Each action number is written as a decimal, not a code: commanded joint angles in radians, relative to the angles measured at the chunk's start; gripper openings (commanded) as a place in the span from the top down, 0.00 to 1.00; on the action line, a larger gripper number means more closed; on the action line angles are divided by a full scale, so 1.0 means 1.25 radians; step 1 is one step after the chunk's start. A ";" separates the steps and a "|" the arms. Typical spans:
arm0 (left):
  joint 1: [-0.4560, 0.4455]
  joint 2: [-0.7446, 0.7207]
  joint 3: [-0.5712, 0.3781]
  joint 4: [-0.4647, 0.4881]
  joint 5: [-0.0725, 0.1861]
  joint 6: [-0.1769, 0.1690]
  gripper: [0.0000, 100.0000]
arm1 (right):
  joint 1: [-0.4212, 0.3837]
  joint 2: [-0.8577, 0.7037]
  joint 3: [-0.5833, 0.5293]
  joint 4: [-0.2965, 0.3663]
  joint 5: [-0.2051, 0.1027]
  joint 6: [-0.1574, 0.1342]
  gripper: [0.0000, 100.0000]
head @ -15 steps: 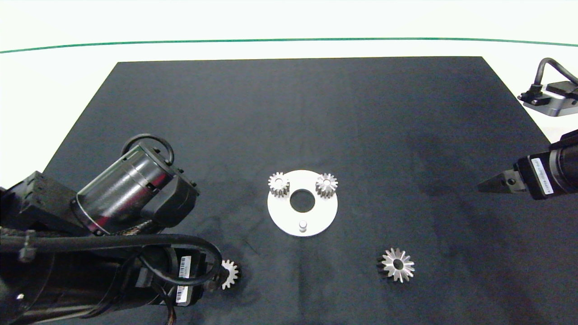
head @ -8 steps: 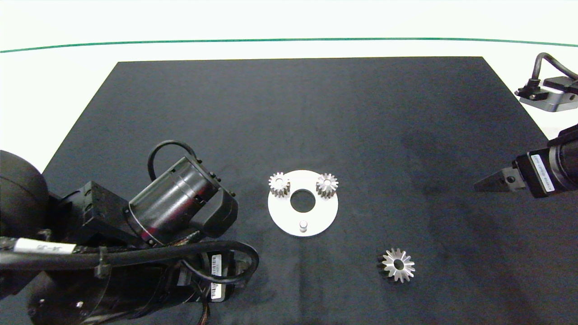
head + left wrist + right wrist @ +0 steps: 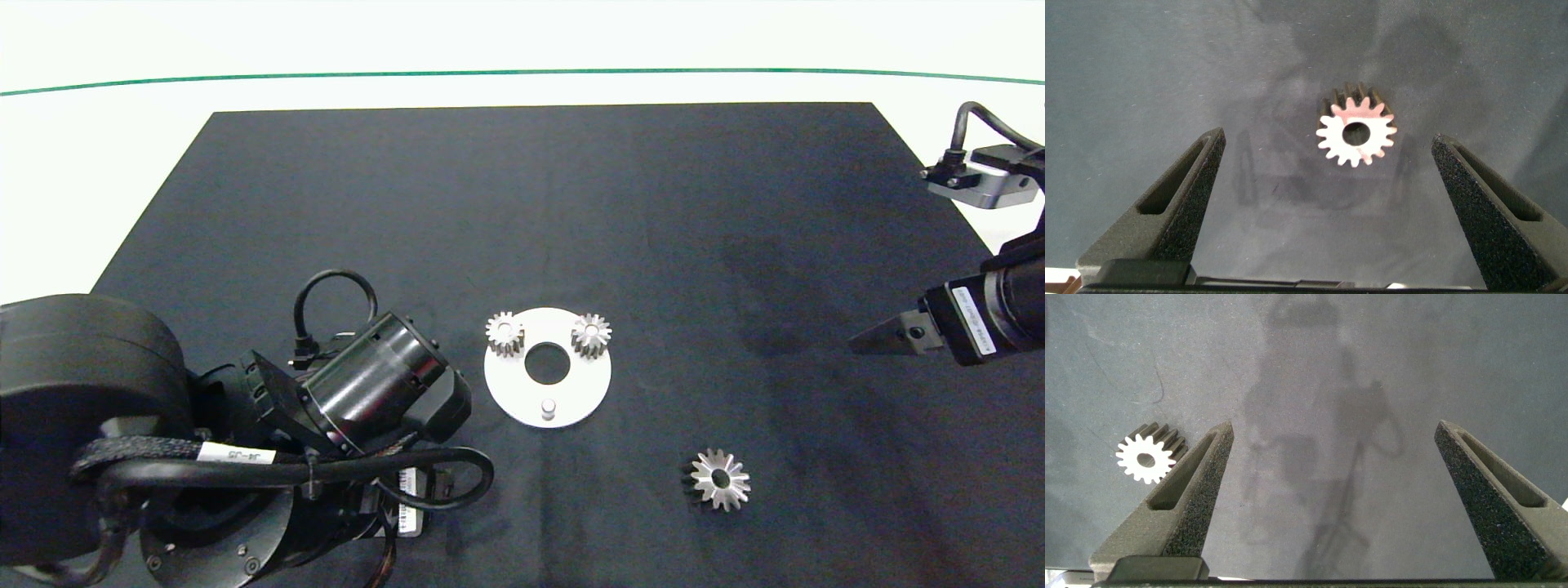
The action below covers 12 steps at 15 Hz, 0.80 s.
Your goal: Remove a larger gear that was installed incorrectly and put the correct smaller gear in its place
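Left wrist view: smaller gear (image 3: pixel 1356 134) lies flat between wide-open, empty left claw (image 3: pixel 1327 208) fingers.

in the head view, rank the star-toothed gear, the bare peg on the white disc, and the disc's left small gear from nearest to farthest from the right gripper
Measured from the right gripper, at the mat's right edge with jaws open:
1. The larger gear, lying loose on the mat, right of the disc and nearer the camera.
2. The bare peg, at the near edge of the white disc.
3. The left small gear, on the disc's far left.

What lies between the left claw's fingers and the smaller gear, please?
Only bare black mat: in the left wrist view, the open left claw hangs above the smaller gear.
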 commanded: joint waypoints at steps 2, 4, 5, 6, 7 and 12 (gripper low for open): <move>-0.004 0.015 0.003 0.001 -0.001 -0.004 0.00 | 0.001 0.001 0.000 0.004 -0.001 0.000 0.00; -0.010 0.032 0.003 -0.001 -0.001 -0.004 0.00 | 0.001 0.001 0.000 0.003 0.000 0.000 0.00; -0.010 0.039 0.006 -0.014 -0.001 -0.004 0.00 | 0.001 0.001 0.000 0.003 0.000 0.000 0.00; -0.009 0.044 0.017 -0.034 -0.002 -0.004 0.00 | 0.001 0.001 0.002 0.003 0.000 0.000 0.00; -0.009 0.044 0.024 -0.050 -0.005 -0.004 0.00 | 0.001 0.001 0.002 0.003 0.005 0.000 0.00; -0.009 0.038 0.025 -0.056 -0.032 -0.002 0.08 | 0.000 0.001 0.002 0.003 0.015 0.000 0.00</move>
